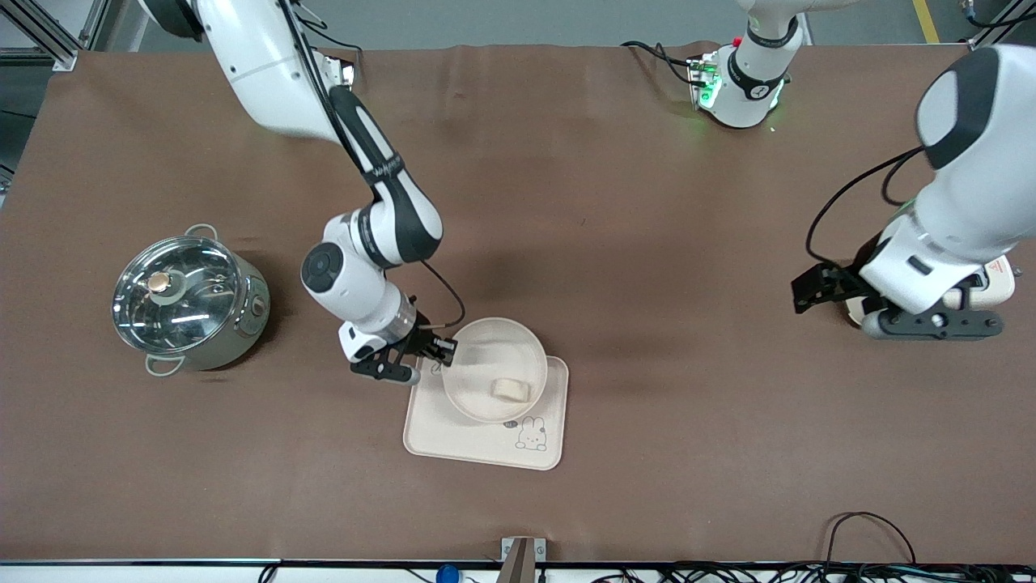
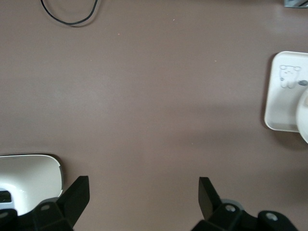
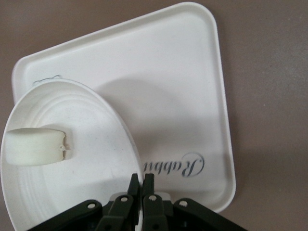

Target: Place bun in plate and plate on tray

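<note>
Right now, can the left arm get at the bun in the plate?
Probably not easily: the bun lies in the plate, whose rim the right gripper pinches above the tray; the open left gripper waits far off.

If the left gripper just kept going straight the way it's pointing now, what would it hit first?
Most likely the bare brown table. The left gripper is open, pointing down at the bare surface at the left arm's end of the table, with nothing between its fingers. The tray lies well off to one side, out of that line.

A brown table (image 1: 615, 243) carries the tray (image 1: 453, 441) and a lidded steel pot (image 1: 190, 300).
</note>
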